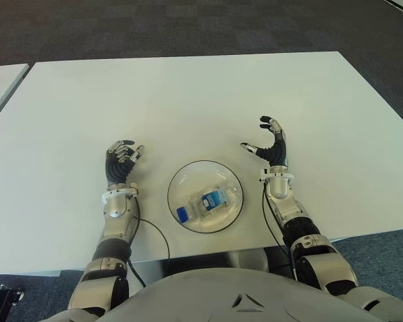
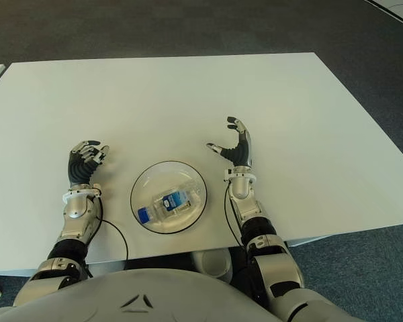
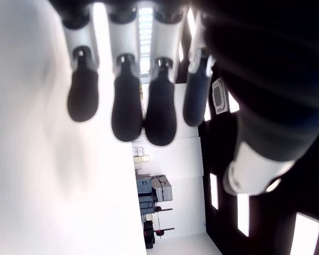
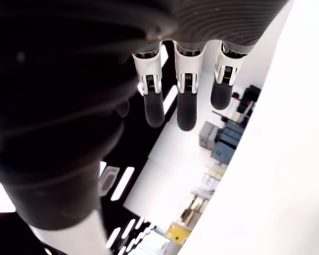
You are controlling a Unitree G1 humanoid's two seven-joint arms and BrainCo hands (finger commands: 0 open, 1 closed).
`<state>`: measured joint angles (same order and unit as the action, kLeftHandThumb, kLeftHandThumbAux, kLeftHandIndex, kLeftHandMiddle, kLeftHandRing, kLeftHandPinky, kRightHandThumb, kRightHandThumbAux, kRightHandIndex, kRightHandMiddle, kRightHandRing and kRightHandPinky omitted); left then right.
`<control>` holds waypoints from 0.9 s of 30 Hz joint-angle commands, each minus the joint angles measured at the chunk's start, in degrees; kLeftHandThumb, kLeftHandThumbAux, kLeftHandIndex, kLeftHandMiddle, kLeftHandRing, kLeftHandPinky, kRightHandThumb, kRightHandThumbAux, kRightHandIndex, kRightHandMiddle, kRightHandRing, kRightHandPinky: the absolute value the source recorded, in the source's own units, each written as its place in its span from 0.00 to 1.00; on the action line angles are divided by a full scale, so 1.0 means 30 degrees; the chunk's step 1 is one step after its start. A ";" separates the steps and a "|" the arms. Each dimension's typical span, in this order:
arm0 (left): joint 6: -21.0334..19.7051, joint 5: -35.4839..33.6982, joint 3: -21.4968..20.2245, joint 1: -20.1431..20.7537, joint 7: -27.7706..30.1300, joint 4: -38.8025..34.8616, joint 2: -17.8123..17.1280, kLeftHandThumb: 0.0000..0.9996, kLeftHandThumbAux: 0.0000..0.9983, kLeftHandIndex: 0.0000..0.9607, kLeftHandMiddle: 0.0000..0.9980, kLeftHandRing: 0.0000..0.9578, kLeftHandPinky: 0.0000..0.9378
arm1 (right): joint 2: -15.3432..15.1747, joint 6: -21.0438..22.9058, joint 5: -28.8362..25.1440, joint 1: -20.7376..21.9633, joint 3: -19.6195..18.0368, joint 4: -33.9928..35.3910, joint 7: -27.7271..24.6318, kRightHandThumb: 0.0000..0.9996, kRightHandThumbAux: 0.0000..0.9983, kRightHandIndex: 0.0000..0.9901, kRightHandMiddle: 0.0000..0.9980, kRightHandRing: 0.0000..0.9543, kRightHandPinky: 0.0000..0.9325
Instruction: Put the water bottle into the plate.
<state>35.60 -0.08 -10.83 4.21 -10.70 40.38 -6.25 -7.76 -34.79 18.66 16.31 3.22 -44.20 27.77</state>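
Nearest the robot's body, between its two forearms, the plate (image 1: 236,180) sits on the white table (image 1: 188,94) close to the front edge, and the water bottle (image 1: 206,203) already lies inside it on its side. The bottle's long axis runs diagonally, with its blue cap pointing toward the front left and its base toward the rear right. It is a small, clear bottle with a blue-and-white label around its middle, and it lies wholly within the plate's rim. The right hand (image 1: 270,149) is just beyond the plate's right rear edge, so the bottle lies to its front left. Its fingers are spread, its thumb is extended toward the plate, and it holds nothing. The left hand (image 1: 120,163) shows to the left of the plate, slightly farther from the bottle, with relaxed, loosely bent fingers and nothing in them. Judged from this layout, the placement appears complete.
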 commanded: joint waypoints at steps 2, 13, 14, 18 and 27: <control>-0.0614 -0.0557 -0.0269 -0.0001 0.0279 -0.0051 0.0157 0.71 0.72 0.45 0.68 0.69 0.70 | 0.1012 -0.0887 -0.2045 0.0842 -0.0943 -0.1697 -0.0810 0.00 0.99 0.33 0.37 0.39 0.45; -0.0878 -0.0920 -0.0352 -0.0066 0.0186 -0.0324 0.0293 0.71 0.72 0.45 0.67 0.68 0.68 | 0.1883 -0.1759 -0.3950 0.1685 -0.2269 -0.3846 -0.1691 0.62 0.76 0.43 0.50 0.54 0.59; -0.0901 -0.0916 -0.0348 -0.0075 0.0180 -0.0353 0.0299 0.71 0.72 0.45 0.67 0.68 0.68 | 0.1939 -0.1833 -0.4027 0.1714 -0.2357 -0.3933 -0.1701 0.65 0.75 0.43 0.51 0.55 0.61; -0.0930 -0.0869 -0.0337 -0.0104 0.0141 -0.0466 0.0336 0.71 0.72 0.45 0.67 0.68 0.68 | 0.2378 -0.2284 -0.4671 0.1817 -0.2928 -0.4254 -0.1796 0.69 0.74 0.44 0.54 0.58 0.64; -0.0494 -0.0306 -0.0199 -0.0134 0.0023 -0.0366 0.0224 0.71 0.72 0.45 0.68 0.69 0.70 | 0.2780 -0.2777 -0.5355 0.2010 -0.3689 -0.4938 -0.2070 0.71 0.73 0.44 0.60 0.64 0.69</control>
<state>33.83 -1.86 -11.81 4.11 -10.62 38.84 -5.65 0.18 -42.36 3.99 21.58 -6.99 -57.69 22.16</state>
